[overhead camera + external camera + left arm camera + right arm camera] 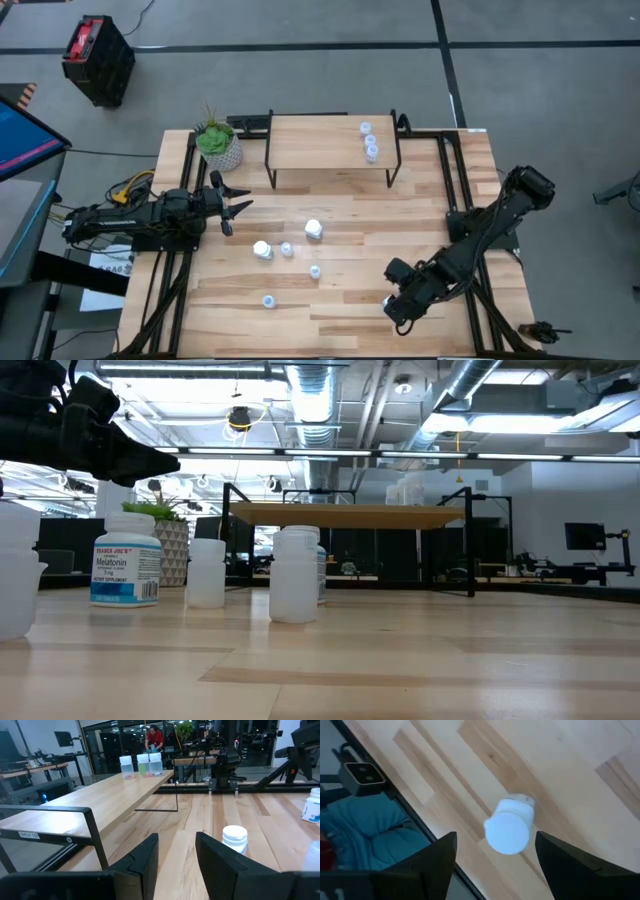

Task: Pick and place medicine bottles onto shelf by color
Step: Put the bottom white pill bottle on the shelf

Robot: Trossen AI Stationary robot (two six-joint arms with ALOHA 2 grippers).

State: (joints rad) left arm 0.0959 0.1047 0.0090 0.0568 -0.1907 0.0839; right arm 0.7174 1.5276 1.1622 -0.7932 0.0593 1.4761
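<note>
White bottle stands on the table near its right front edge, right under the right gripper — its fingers wide, holding nothing — so next it must drop down and squeeze, while the left gripper waits, open, near the shelf.

A white plant pot with a spiky green plant sits on the wood-plank desk at about ten o'clock. Off the desk at eleven o'clock, a black crate with a red top stands on the grey floor. A blue screen juts in at nine o'clock.
</note>
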